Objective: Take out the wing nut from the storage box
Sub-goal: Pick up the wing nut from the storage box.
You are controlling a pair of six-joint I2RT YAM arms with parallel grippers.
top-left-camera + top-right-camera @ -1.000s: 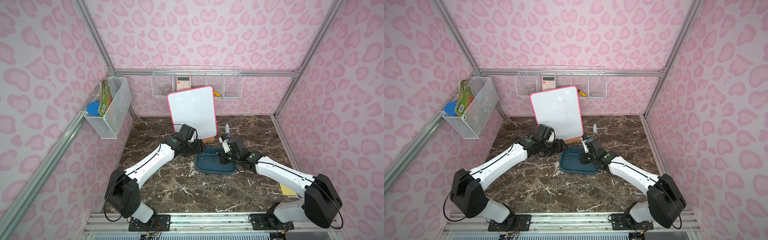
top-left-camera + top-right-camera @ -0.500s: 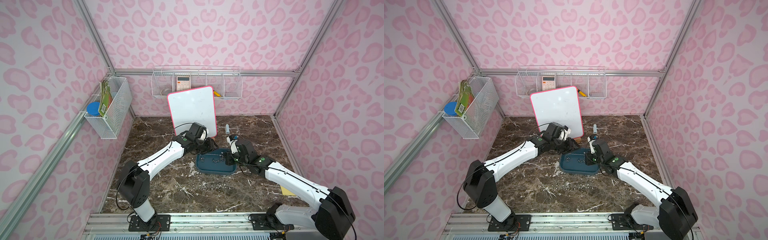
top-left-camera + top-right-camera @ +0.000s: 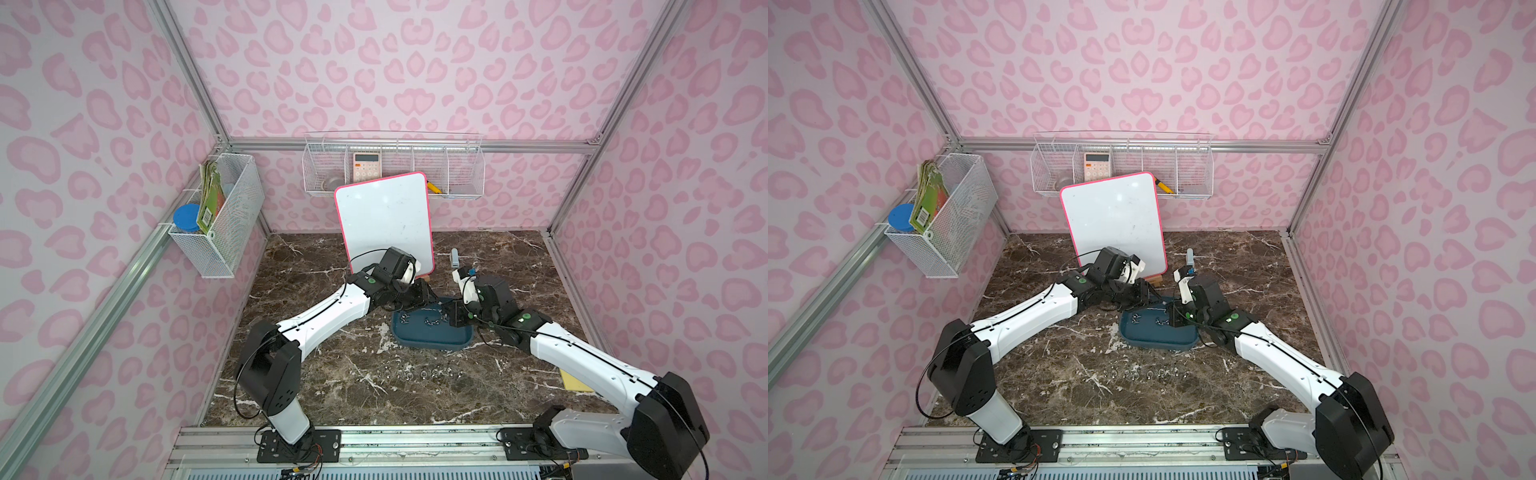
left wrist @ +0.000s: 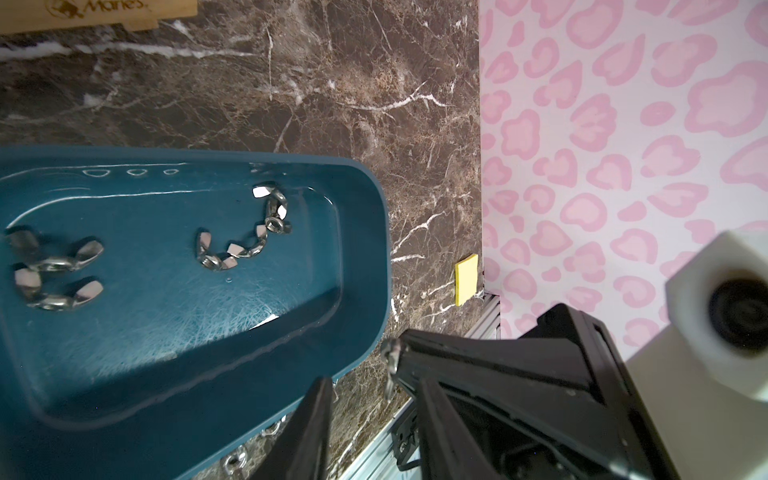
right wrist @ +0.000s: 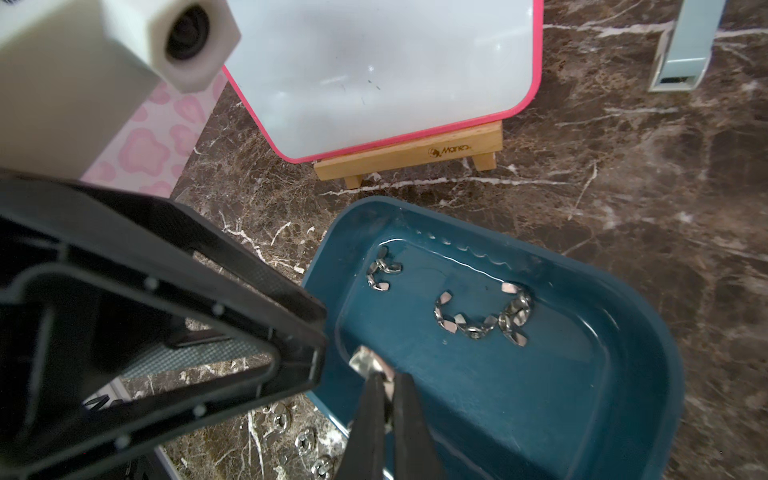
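Pinching a wing nut (image 5: 368, 362) between its nearly closed fingertips, the right end effector (image 5: 384, 380) hangs at a corner of the teal storage box (image 5: 561, 395), with several more wing nuts (image 5: 482, 320) lying loose on the box floor ahead of its tips. Just beside that held nut sits the left end effector (image 3: 424, 297), its fingers apart with a gap between them, and whether they touch the nut cannot be told. In front of both, a row of wing nuts (image 3: 419, 374) lies on the tabletop (image 3: 332, 395).
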